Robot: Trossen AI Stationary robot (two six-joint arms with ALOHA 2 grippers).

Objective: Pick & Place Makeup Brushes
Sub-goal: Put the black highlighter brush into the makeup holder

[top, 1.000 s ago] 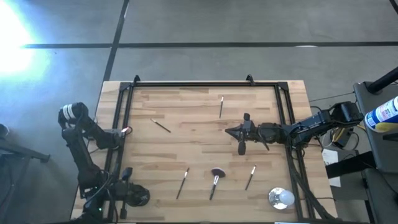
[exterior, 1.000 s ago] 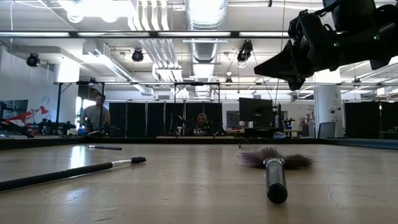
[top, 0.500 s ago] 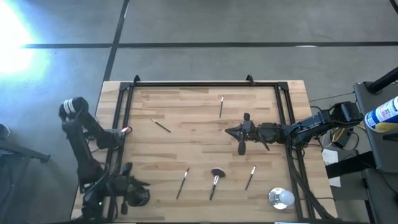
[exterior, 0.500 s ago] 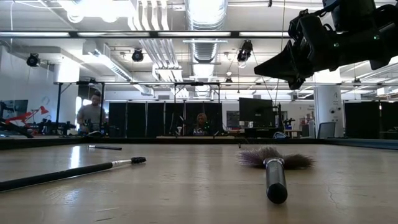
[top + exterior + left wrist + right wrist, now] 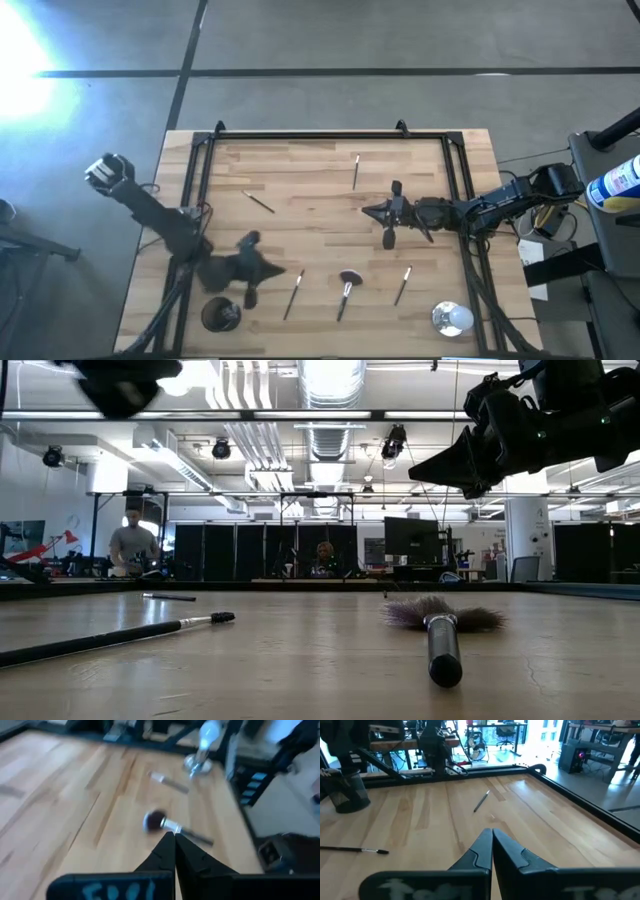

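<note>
high view: five slim makeup brushes lie scattered on the pale wood-plank table (image 5: 300,215), dark handles with silver ferrules; the fluffy purplish-grey brush (image 5: 347,287) lies near the front edge, between two thin brushes (image 5: 294,294) (image 5: 402,285). the left gripper (image 5: 285,272) hovers beside them, its tapered black fingers pressed together on nothing. the right gripper (image 5: 367,211) hangs mid-table, fingers closed and empty. a dark round cup (image 5: 221,316) and a shiny round object (image 5: 451,318) sit at the front corners.

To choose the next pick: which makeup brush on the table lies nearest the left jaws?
The thin dark brush at the table's near edge, just right of the left gripper. The fluffy-headed brush and the others lie farther right or farther back.
</note>
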